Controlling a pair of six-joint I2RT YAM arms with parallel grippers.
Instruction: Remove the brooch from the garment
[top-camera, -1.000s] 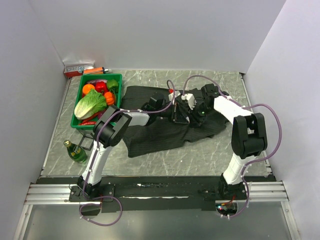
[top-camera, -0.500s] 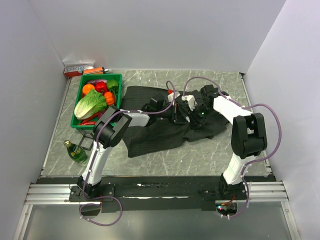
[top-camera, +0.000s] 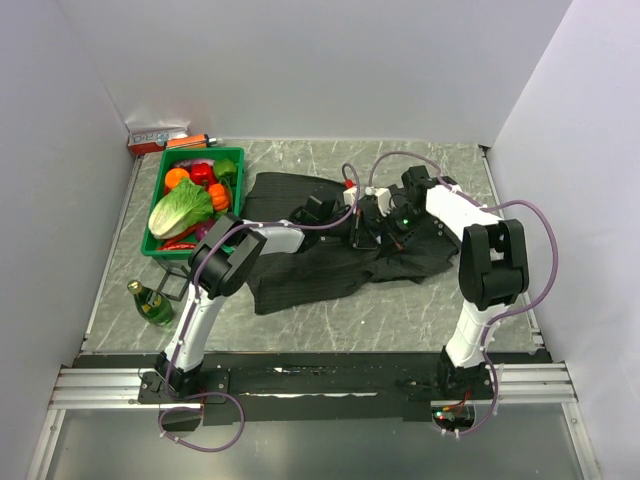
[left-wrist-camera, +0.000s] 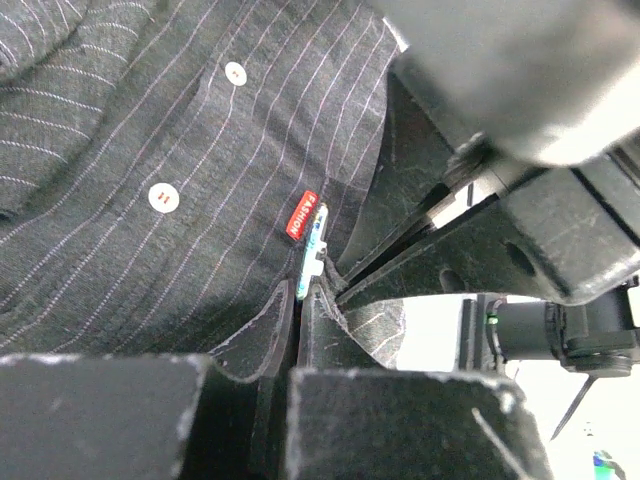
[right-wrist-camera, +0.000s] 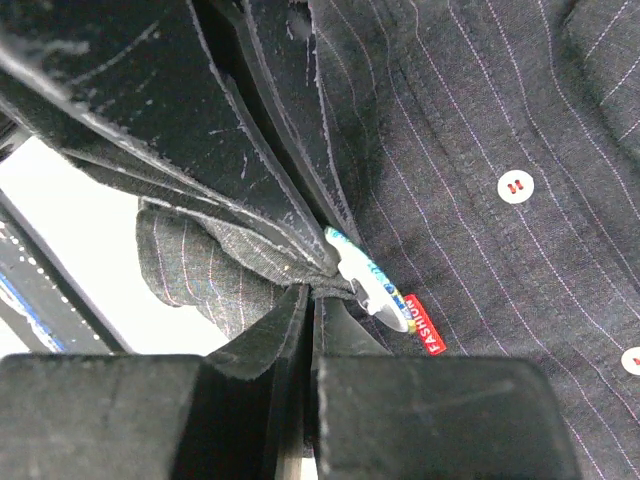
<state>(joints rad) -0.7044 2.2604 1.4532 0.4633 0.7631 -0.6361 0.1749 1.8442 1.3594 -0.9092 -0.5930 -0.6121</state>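
On the garment (left-wrist-camera: 120, 200), the brooch (left-wrist-camera: 302, 214)

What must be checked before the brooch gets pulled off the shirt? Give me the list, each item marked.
1. The left hand is shut on a fold of the shirt right beside the brooch: ok.
2. The right hand is shut next to the brooch's pale part: ok.
3. The right hand grips the brooch itself, not just cloth: cannot tell.
4. The brooch is free of the shirt: not ok, it lies against the cloth.
5. The buttons are away from both hands: ok.
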